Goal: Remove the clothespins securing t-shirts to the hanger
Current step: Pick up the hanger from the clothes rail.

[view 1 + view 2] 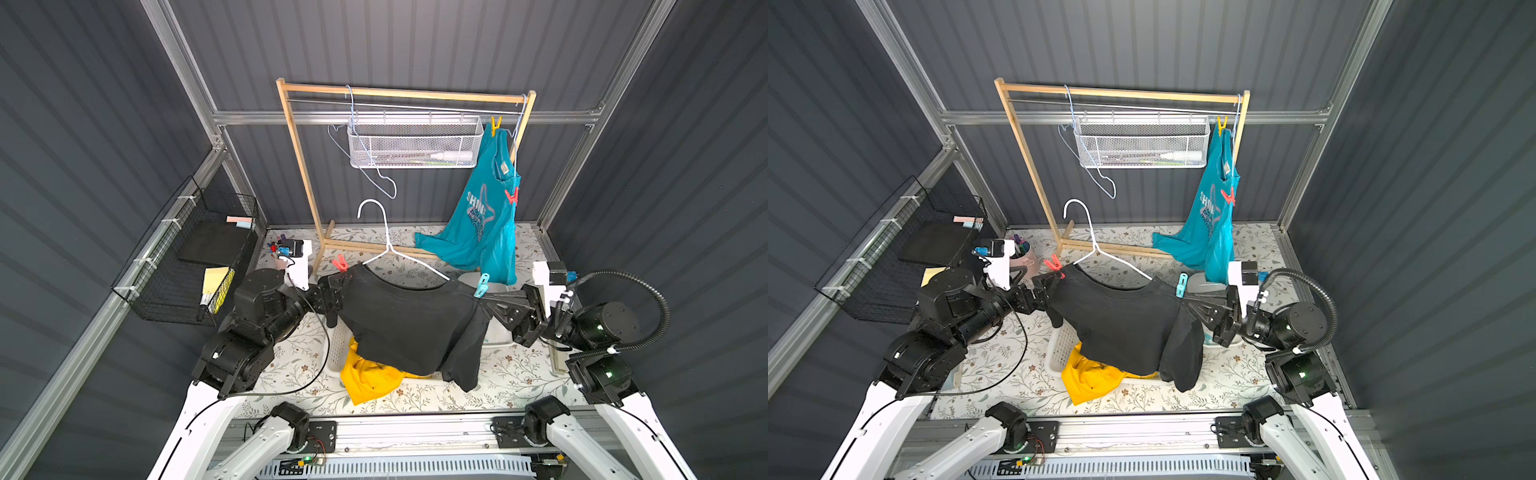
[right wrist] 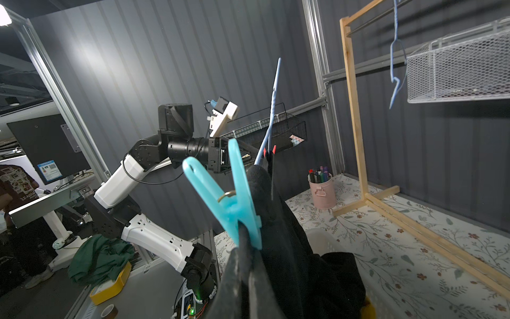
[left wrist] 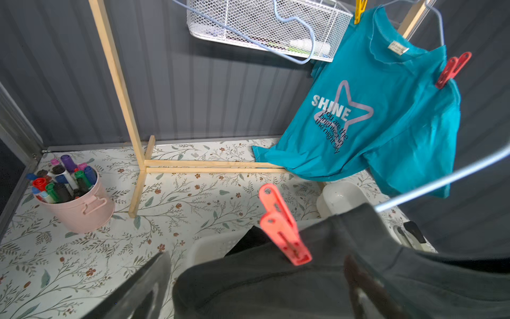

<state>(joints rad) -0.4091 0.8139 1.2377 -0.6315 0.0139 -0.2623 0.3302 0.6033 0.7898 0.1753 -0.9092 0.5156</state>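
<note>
Logged black t-shirt draped on white wire hanger, held up off the table, spanning the gap between both arms, above a white basket. Counted two clothespins on it: red clothespin at the shoulder toward the left arm, teal clothespin at the shoulder toward the right arm, both clipped on. Checked against wrist views: red clothespin standing up from dark cloth, teal clothespin biting the cloth edge, metal spring ring visible.

Found right gripper clenched on the black t-shirt at its shoulder end, just beneath the teal clothespin. Found left gripper released, fingers spread either side of the shoulder carrying the red clothespin; cannot tell whether touching cloth.

Noted teal t-shirt, star and "SHINE" print, hung at the right end of the wooden rack, hem down near the table. Yellow clothespin at its upper shoulder, second red clothespin at its lower shoulder.

Noted mustard-yellow t-shirt crumpled in the white basket, spilling over the rim, beneath the black one.

Elsewhere: white mesh basket hooked on the rack rail; pink bucket of markers on the floral table, near the rack foot.
</note>
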